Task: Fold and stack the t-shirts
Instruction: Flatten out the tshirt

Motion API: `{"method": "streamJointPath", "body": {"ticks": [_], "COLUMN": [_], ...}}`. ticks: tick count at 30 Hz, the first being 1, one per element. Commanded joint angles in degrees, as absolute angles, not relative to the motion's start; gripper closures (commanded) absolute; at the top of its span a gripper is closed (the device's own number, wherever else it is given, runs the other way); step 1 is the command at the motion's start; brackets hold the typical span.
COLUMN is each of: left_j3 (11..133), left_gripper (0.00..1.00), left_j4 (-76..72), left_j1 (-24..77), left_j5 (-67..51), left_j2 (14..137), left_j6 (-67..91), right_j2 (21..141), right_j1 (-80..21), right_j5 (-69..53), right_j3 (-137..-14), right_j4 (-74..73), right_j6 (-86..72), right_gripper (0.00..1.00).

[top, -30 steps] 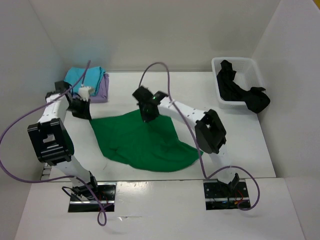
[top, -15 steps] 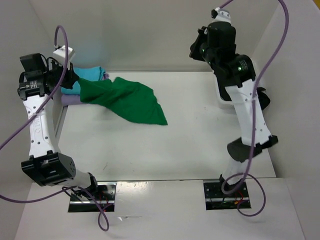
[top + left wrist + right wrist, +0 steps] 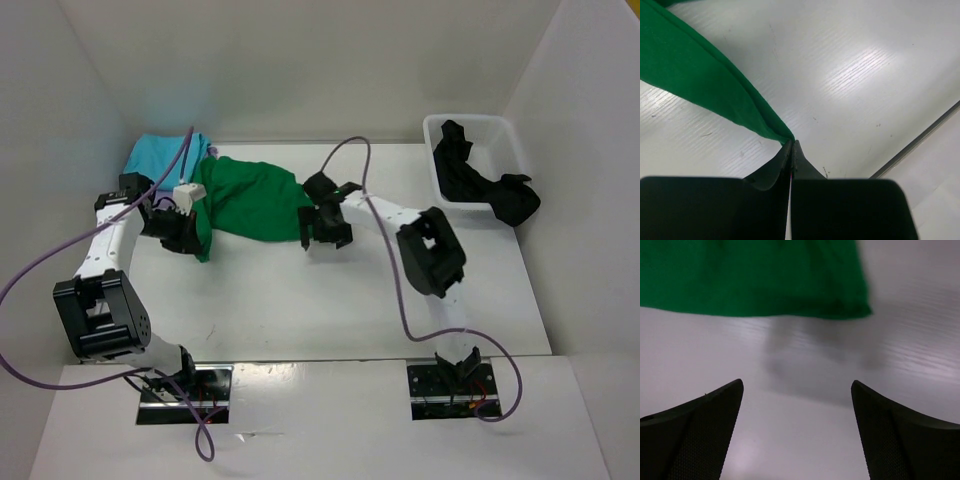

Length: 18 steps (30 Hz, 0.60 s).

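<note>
Here our left tool (image 3: 791, 149) is pinched shut on a corner of the green shirt (image 3: 255, 200), anchoring it so the cloth lies spread on the table (image 3: 300, 300), close beside the turquoise shirt (image 3: 155, 155). Our right tool (image 3: 796, 390) hangs with jaws apart just short of the opposite hem, ready, we judge, to take it for a fold.

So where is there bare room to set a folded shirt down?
Widest bare stretch: the table in front of the green shirt, to the near edge. A smaller patch lies between that shirt and the bin. The back left is crowded: turquoise shirt, green shirt and the shut left gripper.
</note>
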State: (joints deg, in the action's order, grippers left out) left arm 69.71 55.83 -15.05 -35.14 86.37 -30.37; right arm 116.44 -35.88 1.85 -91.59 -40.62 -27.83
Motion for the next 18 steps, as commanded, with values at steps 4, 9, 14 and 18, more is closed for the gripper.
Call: {"method": "streamJointPath", "body": {"ticks": [4,9,14,18], "left_j3": [68.2,68.2,69.3,69.9], "left_gripper": [1.0,1.0,1.0,1.0], "left_j4": [57.3,57.3,56.8,56.3], "left_j1": [-15.4,-15.4,-15.4,-15.4], "left_j5": [-35.3,-35.3,-34.8,-33.4], "left_j2": [82.8,83.3,83.8,83.8], "left_j6": [-33.2,-32.1,-31.6,-31.0], "right_j2": [127.5,134.2,140.8,146.2], "right_j1": [-37.7,-38.2,-38.2,-38.8], "right_j5": [5.8,11.8,16.3,12.9], "right_j3": [-109.0,-115.9,-122.2,-127.5], "right_j4": [-35.2,-39.5,-44.5,-48.2], "right_j6": [-29.6,-29.6,-30.0,-28.0], "right_gripper": [0.05,0.05,0.05,0.57]}}
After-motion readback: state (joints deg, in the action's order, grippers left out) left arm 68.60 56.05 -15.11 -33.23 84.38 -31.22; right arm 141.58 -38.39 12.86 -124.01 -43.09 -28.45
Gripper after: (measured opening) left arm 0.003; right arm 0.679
